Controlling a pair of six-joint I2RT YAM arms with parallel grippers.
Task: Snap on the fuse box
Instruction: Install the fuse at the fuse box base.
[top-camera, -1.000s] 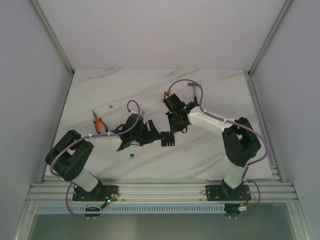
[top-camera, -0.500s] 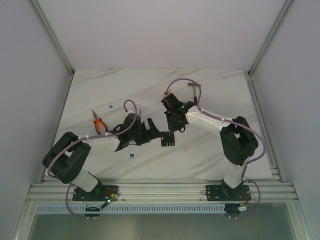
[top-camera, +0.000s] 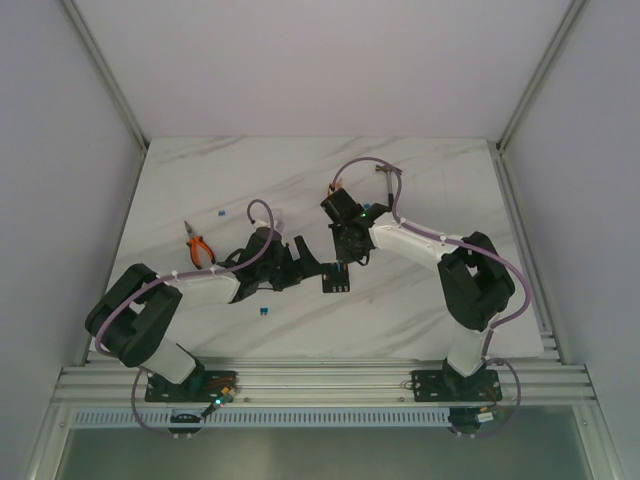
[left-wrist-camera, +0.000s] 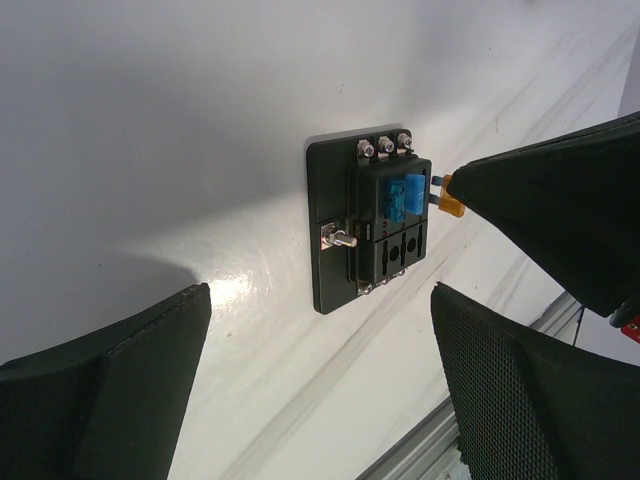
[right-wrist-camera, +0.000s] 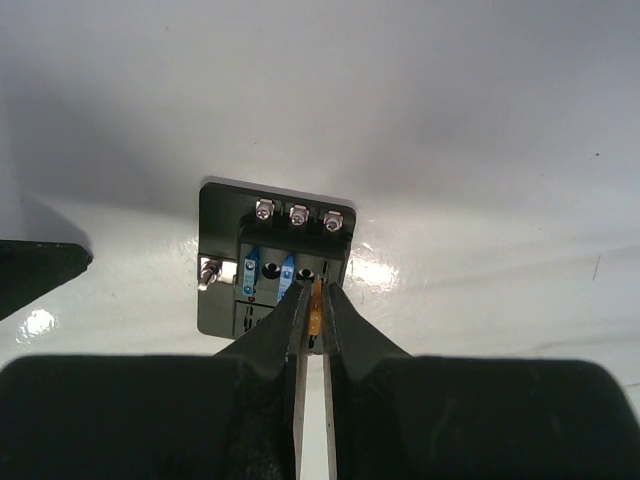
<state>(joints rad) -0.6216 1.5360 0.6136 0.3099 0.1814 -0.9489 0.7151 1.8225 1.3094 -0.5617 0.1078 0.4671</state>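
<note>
The fuse box (top-camera: 337, 279) is a small black square lying flat on the white table between the two arms. In the left wrist view the fuse box (left-wrist-camera: 340, 250) shows a blue fuse (left-wrist-camera: 405, 192) seated on top. My left gripper (left-wrist-camera: 320, 300) is open, its fingers wide apart just short of the box and touching nothing. My right gripper (right-wrist-camera: 316, 290) is shut on a small orange fuse (right-wrist-camera: 317, 300), held tip-down over the fuse box (right-wrist-camera: 225, 260) beside two blue fuses (right-wrist-camera: 250, 272). In the top view the right gripper (top-camera: 345, 262) hangs right above the box.
Orange-handled pliers (top-camera: 198, 247) lie behind the left arm. A loose blue fuse (top-camera: 263, 313) sits near the front and another blue bit (top-camera: 219, 212) farther back. A small orange block (top-camera: 331, 190) and a hammer (top-camera: 385, 180) lie behind the right arm. A metal rail (top-camera: 320, 380) runs along the near edge.
My left gripper has opened wide. The right gripper has shifted slightly left over the box with the orange fuse still in it.
</note>
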